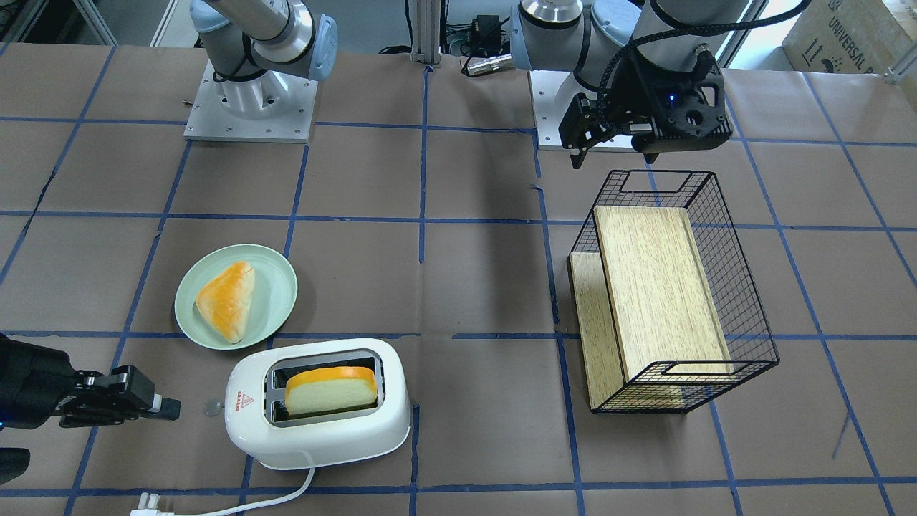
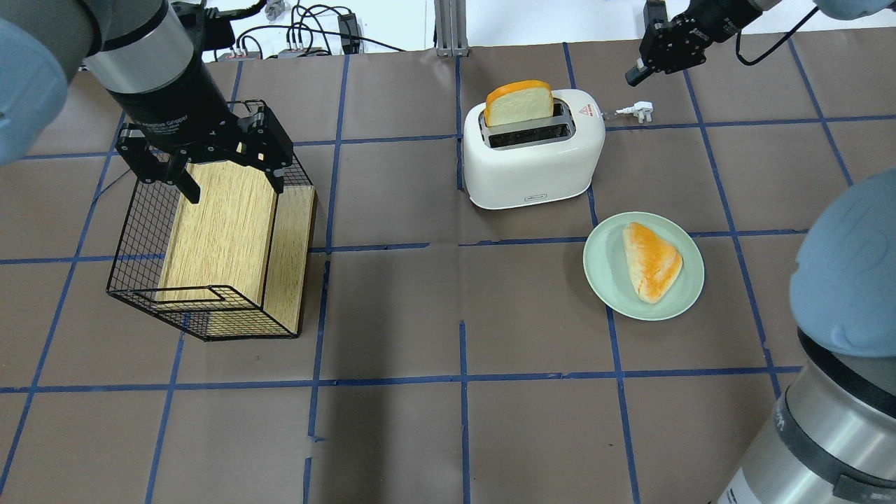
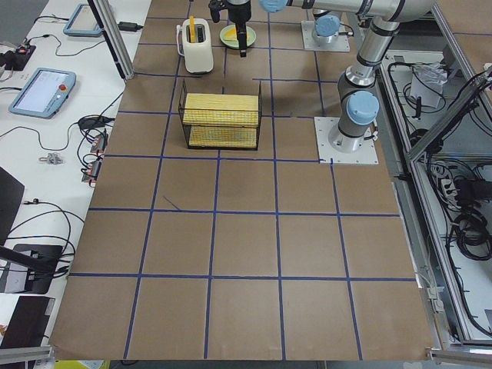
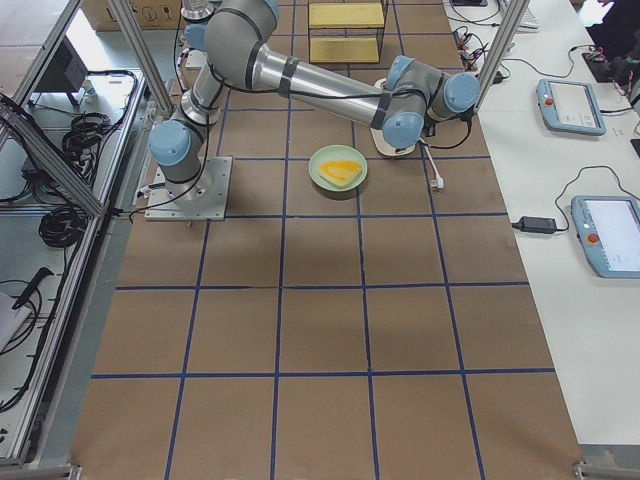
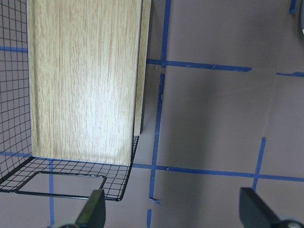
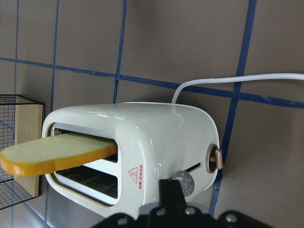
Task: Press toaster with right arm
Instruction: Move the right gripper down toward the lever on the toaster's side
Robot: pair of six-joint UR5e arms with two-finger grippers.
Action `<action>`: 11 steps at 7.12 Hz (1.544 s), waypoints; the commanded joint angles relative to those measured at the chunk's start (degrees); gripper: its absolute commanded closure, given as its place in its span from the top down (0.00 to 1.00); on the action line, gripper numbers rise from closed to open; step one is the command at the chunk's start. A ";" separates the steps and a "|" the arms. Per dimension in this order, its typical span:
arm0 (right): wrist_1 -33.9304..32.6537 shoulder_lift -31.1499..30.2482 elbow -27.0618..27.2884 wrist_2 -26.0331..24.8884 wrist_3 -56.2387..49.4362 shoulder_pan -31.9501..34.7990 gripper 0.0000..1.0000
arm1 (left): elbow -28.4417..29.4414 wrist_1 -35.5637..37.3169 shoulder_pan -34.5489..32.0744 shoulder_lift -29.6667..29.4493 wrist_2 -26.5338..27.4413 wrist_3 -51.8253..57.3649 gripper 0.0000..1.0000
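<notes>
- The right gripper (image 1: 172, 408), fingers drawn together, is held just short of the lever knob (image 1: 213, 407).
- The toaster (image 1: 322, 444), a bread slice (image 1: 331, 390) in one slot, is seen beside a green plate (image 1: 276, 287).
- The left gripper (image 2: 234, 190) is spread apart above a wire basket (image 2: 136, 231).

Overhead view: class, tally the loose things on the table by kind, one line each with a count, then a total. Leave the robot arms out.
Toaster: 1
Bread pieces: 2, a slice standing in a slot and a wedge on the dish
Green plate: 1
Wire basket: 1
Total: 5
</notes>
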 commanded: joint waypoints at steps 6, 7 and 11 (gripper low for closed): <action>1.14 2.86 0.74 -0.37 0.40 1.31 0.03 | 0.00 -0.04 0.00 0.00 0.00 0.00 1.00; 1.31 3.30 0.92 -0.37 0.40 1.22 0.03 | 0.00 -0.04 0.00 0.00 0.00 0.00 1.00; 3.42 4.26 0.66 -1.16 0.13 1.13 0.03 | 0.00 -0.04 0.00 0.00 0.00 0.00 1.00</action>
